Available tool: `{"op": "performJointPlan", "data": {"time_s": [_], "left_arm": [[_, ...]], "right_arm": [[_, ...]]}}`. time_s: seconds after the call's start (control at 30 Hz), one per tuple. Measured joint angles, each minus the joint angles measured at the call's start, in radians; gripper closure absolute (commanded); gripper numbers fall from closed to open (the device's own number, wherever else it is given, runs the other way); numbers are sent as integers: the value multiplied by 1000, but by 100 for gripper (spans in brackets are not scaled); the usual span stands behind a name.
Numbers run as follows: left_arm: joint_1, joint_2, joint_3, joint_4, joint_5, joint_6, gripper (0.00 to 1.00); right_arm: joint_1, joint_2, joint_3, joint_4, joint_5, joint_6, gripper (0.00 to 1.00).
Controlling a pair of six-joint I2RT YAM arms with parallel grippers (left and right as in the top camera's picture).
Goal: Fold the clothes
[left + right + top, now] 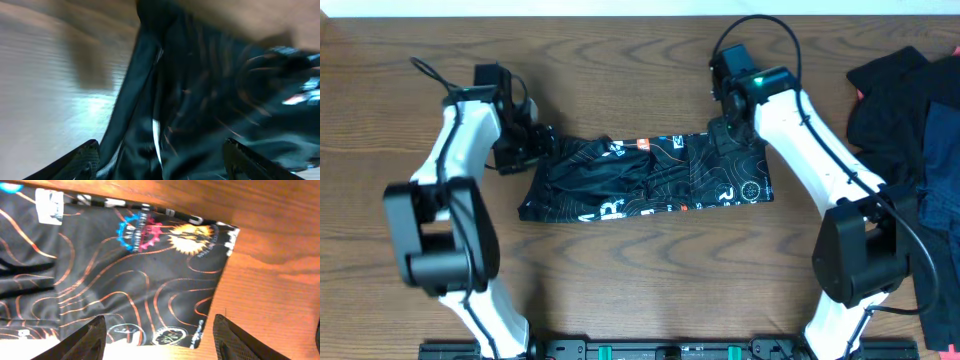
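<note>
Shirt [645, 175] is lying flat, stretched sideways, on the surface [640, 290]. Left end effector [160, 145] is hovering spread over its bunched edge. Right end effector [160, 319] is hovering spread too; both should be gripping corners evenly.

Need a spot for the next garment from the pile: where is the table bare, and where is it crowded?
The table is bare in front of the printed garment, between the left arm and right arm, and along the far edge behind it. The right edge is crowded by the pile of dark clothes.
</note>
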Motion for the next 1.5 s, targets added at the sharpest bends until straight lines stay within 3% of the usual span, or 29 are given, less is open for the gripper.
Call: {"op": "performJointPlan", "data": {"time_s": [0.2, 0.27, 0.37, 0.47, 0.73, 1.1, 1.3, 1.5], "left_arm": [[0, 95, 5, 2, 58, 55, 20], [1, 97, 6, 0, 66, 58, 35], [1, 105, 5, -3, 77, 66, 74], [0, 121, 4, -8, 90, 77, 94], [34, 126, 32, -43, 68, 27, 94], [195, 127, 401, -237, -127, -55, 94], [84, 127, 484, -328, -142, -81, 94], [-159, 127, 484, -331, -138, -110, 94]], "right_arm": [[-16, 0, 0, -2, -14, 3, 33], [-16, 0, 0, 0, -17, 3, 32], [-16, 0, 0, 1, -18, 3, 32], [-17, 0, 0, 1, -16, 3, 33], [-63, 0, 0, -20, -9, 3, 33], [-208, 0, 0, -63, 6, 7, 33], [-234, 0, 0, -70, 8, 7, 33], [-235, 0, 0, -77, 8, 7, 33]]}}
